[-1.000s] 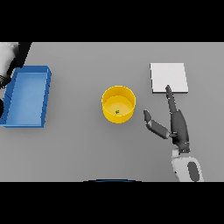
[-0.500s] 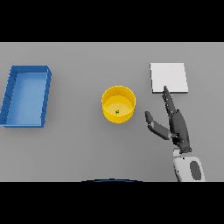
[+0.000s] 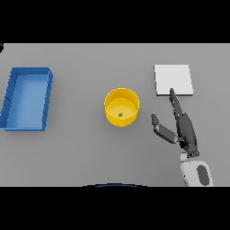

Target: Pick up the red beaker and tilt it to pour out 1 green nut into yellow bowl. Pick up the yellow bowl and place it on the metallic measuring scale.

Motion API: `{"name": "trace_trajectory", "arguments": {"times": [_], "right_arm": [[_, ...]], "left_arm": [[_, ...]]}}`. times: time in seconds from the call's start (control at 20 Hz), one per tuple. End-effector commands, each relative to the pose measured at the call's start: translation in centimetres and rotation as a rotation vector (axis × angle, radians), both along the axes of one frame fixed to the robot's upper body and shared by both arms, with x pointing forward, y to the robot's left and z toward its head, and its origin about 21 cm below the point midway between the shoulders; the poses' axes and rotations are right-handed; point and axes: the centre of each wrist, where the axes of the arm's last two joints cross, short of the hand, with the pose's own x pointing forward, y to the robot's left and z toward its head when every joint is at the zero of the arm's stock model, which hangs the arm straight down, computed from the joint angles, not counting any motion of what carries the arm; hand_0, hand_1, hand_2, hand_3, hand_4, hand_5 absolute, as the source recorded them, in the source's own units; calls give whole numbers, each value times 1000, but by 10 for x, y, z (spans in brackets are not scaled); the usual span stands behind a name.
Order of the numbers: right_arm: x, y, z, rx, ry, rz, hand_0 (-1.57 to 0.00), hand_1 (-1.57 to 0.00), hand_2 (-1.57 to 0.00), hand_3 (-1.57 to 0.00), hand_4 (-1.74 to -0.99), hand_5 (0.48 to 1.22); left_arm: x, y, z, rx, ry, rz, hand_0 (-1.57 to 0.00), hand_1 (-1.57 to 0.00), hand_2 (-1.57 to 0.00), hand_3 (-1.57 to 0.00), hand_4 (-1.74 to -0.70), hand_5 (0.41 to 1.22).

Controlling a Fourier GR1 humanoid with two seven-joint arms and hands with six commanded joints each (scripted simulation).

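Since a small green nut (image 3: 120, 115) already lies inside the yellow bowl (image 3: 121, 107), the pouring half of the task looks finished, and the step in hand is, by my judgement, the left hand putting the red beaker away in the blue tray while the right hand waits. In the head view, the only one given, the bowl stands upright near the middle of the grey table (image 3: 85, 152), with the pale square measuring scale (image 3: 173, 80) well apart from it toward the table's far right. The right hand (image 3: 183, 128) hovers between the two, nearer the right edge, just beside the bowl but not touching it; its forearm comes up from the near edge. The fingers are stretched out straight and held together, the tips pointing at the near edge of the scale, while the thumb juts out sideways toward the bowl, so the hand is spread and grasps nothing. The next move calls for the left hand to lay the red beaker in the blue tray, the right hand staying where it is. A blue tray (image 3: 11, 96) rests by the table's left edge. No red beaker shows, and of the left hand only a small dark bit at the top left edge.
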Motion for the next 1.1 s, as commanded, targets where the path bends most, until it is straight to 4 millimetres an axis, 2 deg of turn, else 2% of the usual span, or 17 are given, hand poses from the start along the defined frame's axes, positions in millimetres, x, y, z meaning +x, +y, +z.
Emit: {"name": "trace_trajectory", "arguments": {"times": [0.0,0.3,0.5,0.55,0.6,0.65,0.7,0.8,0.9,1.0,1.05], "right_arm": [[0,1,-1,-2,-1,3,1,1,1,1,-1207,708],[4,2,-4,2,14,-4,1,1,1,1,-1186,687],[4,5,-4,14,16,9,1,1,1,1,-1168,679],[2,1,-1,9,-2,2,1,1,1,1,-1165,678],[2,2,-2,9,6,4,1,1,1,1,-1165,675],[3,3,-2,0,13,-3,1,1,1,1,-1163,671],[4,-2,-4,2,16,-7,1,1,1,1,-1159,669],[3,5,-2,2,2,3,1,1,1,1,-1162,671],[1,4,-3,-1,7,3,1,1,1,1,-1151,677],[0,-1,0,9,-8,12,1,1,1,1,-1145,685],[0,4,0,8,1,17,1,1,1,1,-1148,688]], "left_arm": [[-8,3,-7,-17,4,16,-1571,-1571,-1571,-1376,-1741,1221],[-46,-14,-45,-93,49,68,-1571,-1571,-1571,-1383,-1741,1221],[-63,-21,-53,-139,134,50,-1571,-1571,-1571,-1366,-1735,955],[-68,-19,-52,-130,161,20,-1571,-1571,-1571,-1407,-1661,888],[-72,-17,-49,-133,167,-16,-1571,-1571,-1571,-1368,-1493,827],[-78,-17,-50,-99,178,-84,-1571,-1545,-1489,-1238,-1311,774],[-82,-14,-50,-83,183,-143,-1495,-1380,-1311,-1098,-1155,740],[-88,-12,-48,-122,210,-234,-1003,-883,-839,-707,-933,697],[-91,-9,-44,-119,239,-261,-641,-565,-536,-452,-823,667],[-89,-10,-47,-48,275,-268,-410,-361,-343,-289,-762,651],[-88,-9,-48,-42,270,-271,-328,-289,-274,-231,-750,647]]}}
